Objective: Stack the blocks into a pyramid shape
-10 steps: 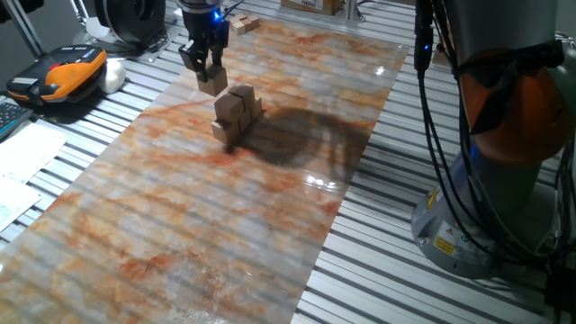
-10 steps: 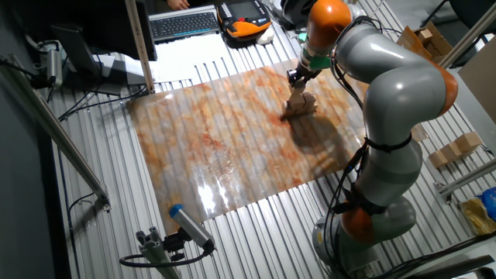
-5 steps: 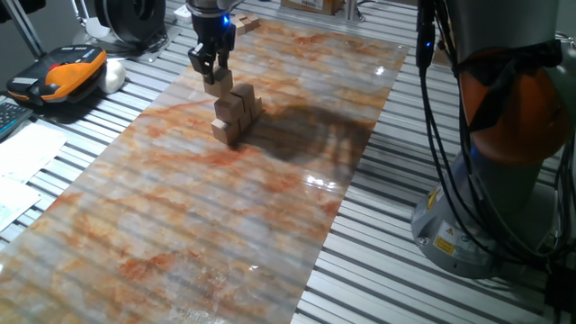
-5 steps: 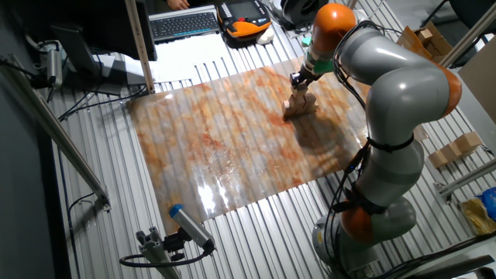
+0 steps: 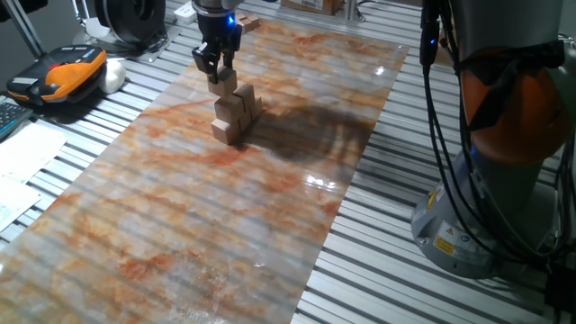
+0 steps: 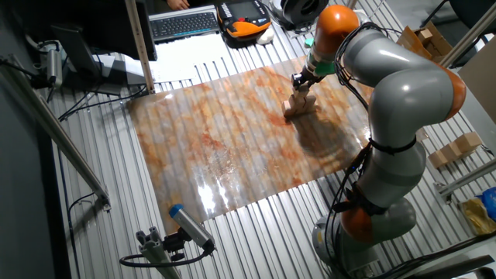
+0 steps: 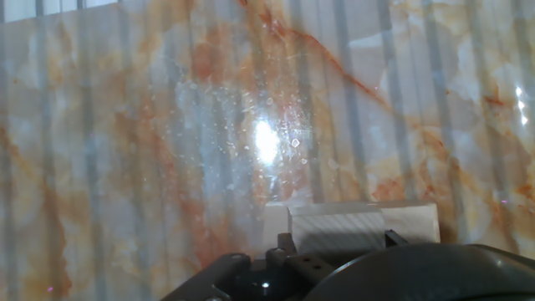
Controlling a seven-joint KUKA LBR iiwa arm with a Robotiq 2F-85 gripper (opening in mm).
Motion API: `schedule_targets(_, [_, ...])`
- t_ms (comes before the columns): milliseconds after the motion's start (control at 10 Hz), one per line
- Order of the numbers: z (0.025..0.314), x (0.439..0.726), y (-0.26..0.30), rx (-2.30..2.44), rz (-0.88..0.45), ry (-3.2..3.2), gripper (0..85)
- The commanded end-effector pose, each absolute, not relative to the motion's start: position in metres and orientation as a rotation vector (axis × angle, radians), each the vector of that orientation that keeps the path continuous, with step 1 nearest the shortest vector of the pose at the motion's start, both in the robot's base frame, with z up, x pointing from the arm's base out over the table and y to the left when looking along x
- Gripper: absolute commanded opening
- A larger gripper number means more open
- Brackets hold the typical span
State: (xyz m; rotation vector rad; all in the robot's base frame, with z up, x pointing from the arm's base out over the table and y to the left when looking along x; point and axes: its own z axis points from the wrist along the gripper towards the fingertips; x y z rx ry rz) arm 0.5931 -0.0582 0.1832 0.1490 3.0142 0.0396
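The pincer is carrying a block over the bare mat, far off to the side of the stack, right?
Not to the side. In one fixed view the pincer holds its block directly over the stack, at its top. It is shut on that block, as you said.

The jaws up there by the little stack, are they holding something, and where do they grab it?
Yes: one wooden block, pinched by its upper sides, at the stack.

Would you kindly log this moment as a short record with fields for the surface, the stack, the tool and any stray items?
surface: marble-patterned mat on a slatted table
stack: wooden blocks piled near the mat's far end
tool: tool shut on the held block, right at the stack's top
stray items: spare block beyond the mat; orange device at the left edge
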Motion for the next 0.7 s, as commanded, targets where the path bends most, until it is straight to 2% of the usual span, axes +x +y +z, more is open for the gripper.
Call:
schedule_targets(0, [0.1825, 0.5925, -0.0593, 0.146, 0.042, 3.014, 0.0])
schedule_targets(600, [0.1781, 0.592, -0.0649, 0.123, -0.003, 3.05, 0.0])
